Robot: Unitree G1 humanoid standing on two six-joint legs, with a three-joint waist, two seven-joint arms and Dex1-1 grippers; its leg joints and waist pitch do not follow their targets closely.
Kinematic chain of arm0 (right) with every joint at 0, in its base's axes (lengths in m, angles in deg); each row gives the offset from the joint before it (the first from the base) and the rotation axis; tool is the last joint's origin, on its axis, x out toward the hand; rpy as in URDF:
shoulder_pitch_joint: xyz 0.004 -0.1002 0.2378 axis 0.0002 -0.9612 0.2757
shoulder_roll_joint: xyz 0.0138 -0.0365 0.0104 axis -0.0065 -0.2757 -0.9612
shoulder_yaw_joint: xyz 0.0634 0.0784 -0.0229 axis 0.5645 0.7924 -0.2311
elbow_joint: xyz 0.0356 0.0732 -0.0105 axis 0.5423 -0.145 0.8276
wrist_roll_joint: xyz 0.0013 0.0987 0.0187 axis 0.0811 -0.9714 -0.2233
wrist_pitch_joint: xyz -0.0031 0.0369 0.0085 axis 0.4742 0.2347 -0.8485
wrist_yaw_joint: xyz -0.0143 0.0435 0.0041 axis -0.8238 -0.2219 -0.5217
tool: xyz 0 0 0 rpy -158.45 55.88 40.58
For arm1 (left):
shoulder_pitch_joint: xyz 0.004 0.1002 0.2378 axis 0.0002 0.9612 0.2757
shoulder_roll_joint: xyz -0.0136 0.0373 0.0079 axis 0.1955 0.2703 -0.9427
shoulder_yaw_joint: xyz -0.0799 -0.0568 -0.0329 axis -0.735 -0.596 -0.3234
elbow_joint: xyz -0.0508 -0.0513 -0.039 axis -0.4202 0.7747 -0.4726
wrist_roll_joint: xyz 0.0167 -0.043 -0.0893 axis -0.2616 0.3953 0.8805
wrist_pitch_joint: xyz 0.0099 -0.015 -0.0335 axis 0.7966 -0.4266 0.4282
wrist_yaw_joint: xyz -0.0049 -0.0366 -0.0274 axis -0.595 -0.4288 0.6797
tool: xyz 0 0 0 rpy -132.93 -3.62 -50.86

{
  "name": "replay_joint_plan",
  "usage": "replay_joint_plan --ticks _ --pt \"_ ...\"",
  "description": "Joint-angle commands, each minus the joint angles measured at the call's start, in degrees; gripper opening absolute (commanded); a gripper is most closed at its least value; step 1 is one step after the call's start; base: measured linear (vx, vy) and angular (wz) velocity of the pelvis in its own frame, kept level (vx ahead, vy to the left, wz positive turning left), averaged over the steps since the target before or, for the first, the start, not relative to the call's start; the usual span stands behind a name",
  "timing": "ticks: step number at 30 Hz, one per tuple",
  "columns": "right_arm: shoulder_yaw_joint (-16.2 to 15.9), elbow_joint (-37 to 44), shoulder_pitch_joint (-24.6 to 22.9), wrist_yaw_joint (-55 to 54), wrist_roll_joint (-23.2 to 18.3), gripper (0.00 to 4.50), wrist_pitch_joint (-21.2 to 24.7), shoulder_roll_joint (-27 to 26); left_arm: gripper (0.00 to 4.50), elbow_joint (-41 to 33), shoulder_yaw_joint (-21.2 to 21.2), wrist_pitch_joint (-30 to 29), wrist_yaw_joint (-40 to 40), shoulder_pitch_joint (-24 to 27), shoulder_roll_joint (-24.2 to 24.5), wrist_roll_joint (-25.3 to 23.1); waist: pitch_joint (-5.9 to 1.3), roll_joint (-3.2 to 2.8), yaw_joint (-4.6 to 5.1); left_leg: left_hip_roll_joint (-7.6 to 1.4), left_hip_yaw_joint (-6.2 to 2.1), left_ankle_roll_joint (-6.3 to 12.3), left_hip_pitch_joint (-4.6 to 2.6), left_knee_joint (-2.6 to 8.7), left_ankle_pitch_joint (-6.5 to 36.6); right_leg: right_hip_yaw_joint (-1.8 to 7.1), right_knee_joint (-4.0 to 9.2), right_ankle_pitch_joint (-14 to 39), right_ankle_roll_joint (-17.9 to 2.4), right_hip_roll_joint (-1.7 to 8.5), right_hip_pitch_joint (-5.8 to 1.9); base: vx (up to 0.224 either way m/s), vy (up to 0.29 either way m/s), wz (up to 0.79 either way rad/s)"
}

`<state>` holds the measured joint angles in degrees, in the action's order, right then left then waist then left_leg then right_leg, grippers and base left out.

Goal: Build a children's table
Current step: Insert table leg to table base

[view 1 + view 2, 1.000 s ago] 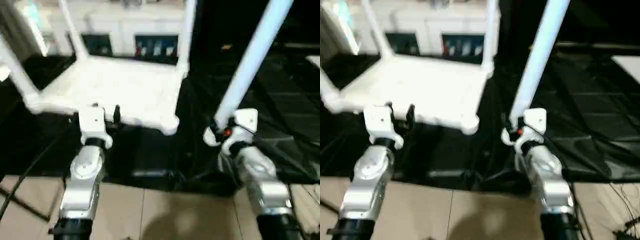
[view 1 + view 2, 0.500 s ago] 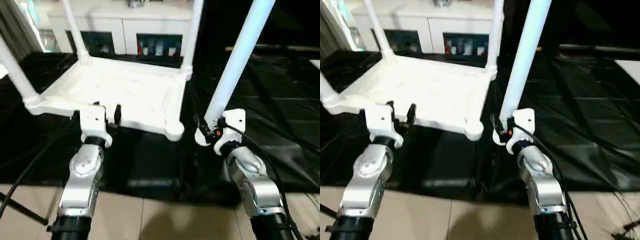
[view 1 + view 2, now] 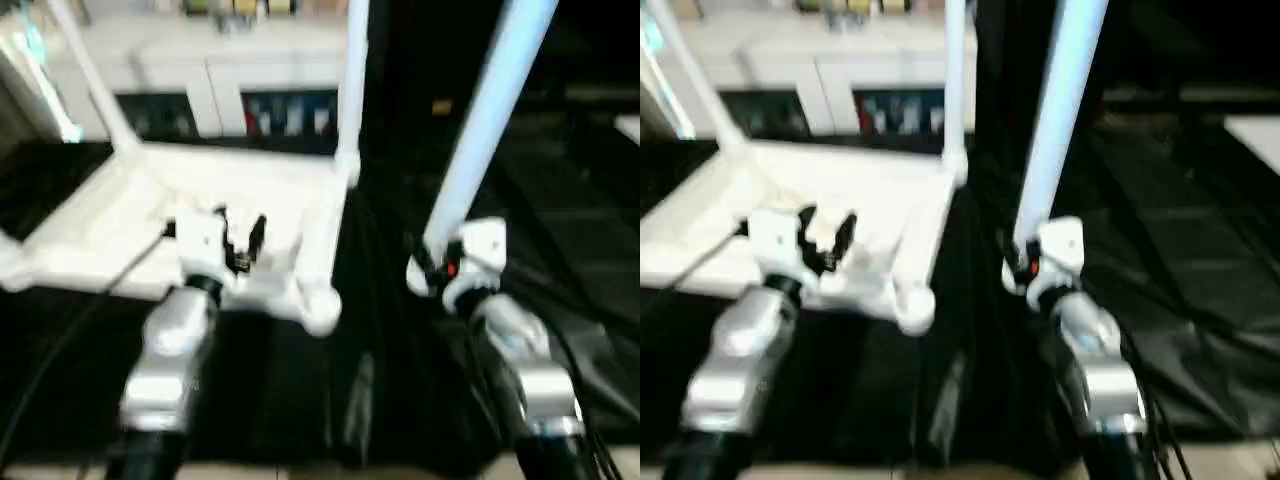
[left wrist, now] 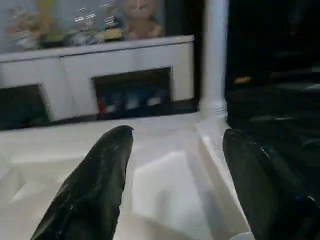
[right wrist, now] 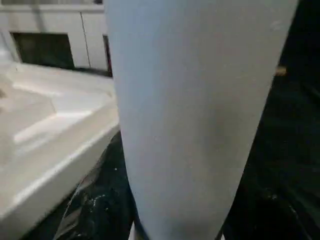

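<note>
Black-draped work table (image 3: 560, 300), white cabinet (image 4: 100, 65) behind, left claw (image 3: 237, 238) open, right claw (image 3: 432, 268) gripping table leg (image 3: 480, 130)

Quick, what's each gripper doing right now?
Left gripper: open, holding nothing, above the upturned table top.
Right gripper: closed on a white table leg.

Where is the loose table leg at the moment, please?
In the head views, the loose leg stands nearly upright on the right, held at its lower end by the right gripper, beside the upturned table top and its empty near-right corner socket.
</note>
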<state>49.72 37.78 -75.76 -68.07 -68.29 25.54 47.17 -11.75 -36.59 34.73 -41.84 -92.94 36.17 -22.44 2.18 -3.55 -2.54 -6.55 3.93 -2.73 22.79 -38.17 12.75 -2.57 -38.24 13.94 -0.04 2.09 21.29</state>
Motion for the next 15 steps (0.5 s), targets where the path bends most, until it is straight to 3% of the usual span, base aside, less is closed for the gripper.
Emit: replay_joint_plan --ticks 1,2,3,4,5,7,8,9,10,11,12,13,14,15 --pt "-0.39 -0.05 1.57 -0.21 -0.5 1.86 -1.11 -0.3 3.47 4.23 0.59 -1.23 7.99 -0.94 3.51 1.31 -3.88 -1.03 -0.02 -4.5 -1.43 4.26 -0.31 4.1 -23.87 1.41 1.91 -24.81 -8.6 3.33 -2.52 0.0 0.0 0.0" --pt "-0.5 -0.3 1.84 -0.2 -0.38 1.86 -1.23 -0.29 3.67 5.19 1.09 -1.91 11.59 -1.89 5.1 1.89 -4.34 -0.83 -0.08 -5.4 -1.25 5.51 -1.12 3.82 -18.47 2.19 2.32 -20.73 -10.01 4.84 -2.14 0.0 0.0 0.0" --pt "-0.57 -0.37 1.92 -0.19 -0.32 1.86 -1.27 -0.29 3.67 5.54 1.3 -2.2 13.2 -2.3 5.77 2.19 -4.07 -0.82 -0.5 -5.21 -0.93 5.32 -0.83 4.23 -15.19 2.39 2.81 -19.16 -10.89 5.21 -2.21 0.0 0.0 0.0" --pt "-0.66 -0.32 2.02 0.16 -0.49 1.86 -1.29 -0.22 3.75 6.48 2.03 -2.07 15.41 -3.18 7.31 1.59 -3.86 -0.77 -0.96 -5.09 -0.37 5.03 -0.98 4.4 -10.48 2.53 3.33 -16.51 -11.83 5.33 -1.78 0.0 0.0 0.0" --pt "-1.04 0.16 2.16 2.16 -1.4 1.86 -1.29 0.39 3.88 9.59 4.74 -2.02 22.84 -5.96 12.09 -0.51 -3.32 -0.47 -1.58 -5.09 0.72 3.99 -1.31 5.61 2.92 2.93 4.41 -7.23 -13.64 5.85 -1.76 0.0 0.0 0.0" --pt "-1.16 0.36 2.25 3.6 -1.71 1.86 -1.46 0.87 3.95 11.54 6.41 -2.08 26.82 -7.62 14.65 -1.49 -3.08 -0.6 -1.77 -5.36 1.1 2.95 -1.61 6.5 9.13 2.99 4.76 -1.07 -13.78 6.06 -1.77 -0.026 0.004 0.03" --pt "-1.15 0.37 2.27 3.78 -1.72 1.86 -1.49 0.92 4.02 11.8 6.6 -2.09 27.26 -7.83 14.94 -1.56 -2.54 -0.64 -1.81 -5.79 1.74 0.61 -2.23 7.42 16.75 3.13 5.44 6.77 -13.12 6.21 -1.2 -0.051 0.008 0.07" --pt "-1.04 0.39 2.34 4.48 -1.85 1.86 -1.56 1.08 4.19 12.79 7.29 -2.0 28.91 -8.65 15.95 -1.75 -2.46 -0.56 -1.82 -5.86 1.81 -0.09 -2.17 7.68 17.8 3.13 5.53 8.19 -12.86 6.34 -1.32 0.0 0.0 0.0" --pt "-0.86 0.53 2.42 5.75 -2.55 1.86 -1.51 1.41 4.28 14.3 8.33 -1.64 31.86 -9.91 17.34 -2.1 -2.44 -1.03 -1.92 -5.88 1.88 -0.68 -2.22 7.82 18.57 3.2 5.61 9.33 -12.49 6.45 -1.22 0.0 0.0 0.0" --pt "-0.78 0.84 2.71 8.57 -3.94 1.86 -1.39 2.54 4.34 19.01 10.85 -0.91 38.16 -13.6 20.17 -3.89 -2.18 -1.07 -1.95 -5.82 2.25 -1.64 -2.55 8.19 21.28 3.45 6.24 13.34 -11.11 6.53 -0.78 0.0 0.0 0.0" --pt "-0.78 0.84 2.71 8.57 -3.94 1.86 -1.39 2.54 4.34 19.01 10.85 -0.91 38.16 -13.6 20.17 -3.89 -2.23 -0.99 -2.07 -5.78 2.34 -1.82 -2.79 8.19 21.71 3.56 6.44 14.51 -10.66 6.63 -0.7 0.0 0.0 0.0" --pt "-0.74 1.37 2.78 10.5 -5.36 1.86 -0.34 3.24 4.44 21.98 12.68 0.52 41.41 -15.87 21.38 -5.73 -2.41 -1.05 -2.0 -5.86 2.35 -2.1 -2.73 8.18 21.13 3.61 6.25 14.15 -10.58 6.84 -0.92 0.0 0.0 0.0" --pt "-0.65 2.36 2.82 13.1 -7.54 1.86 1.89 4.1 4.48 26.16 14.93 1.93 44.92 -19.07 22.1 -7.73 -2.74 -0.84 -2.06 -6.0 2.35 -1.36 -2.32 8.35 17.28 3.58 6.26 10.8 -10.34 6.96 -1.44 0.0 0.0 0.0" --pt "-0.69 3.04 2.77 14.81 -8.91 1.86 3.55 4.66 4.48 28.43 15.99 2.38 46.45 -20.84 22.03 -8.48 -2.8 -0.9 -2.15 -5.95 2.39 -1.05 -2.34 8.27 15.86 3.52 6.19 9.2 -10.4 6.89 -1.45 0.0 0.0 0.0"
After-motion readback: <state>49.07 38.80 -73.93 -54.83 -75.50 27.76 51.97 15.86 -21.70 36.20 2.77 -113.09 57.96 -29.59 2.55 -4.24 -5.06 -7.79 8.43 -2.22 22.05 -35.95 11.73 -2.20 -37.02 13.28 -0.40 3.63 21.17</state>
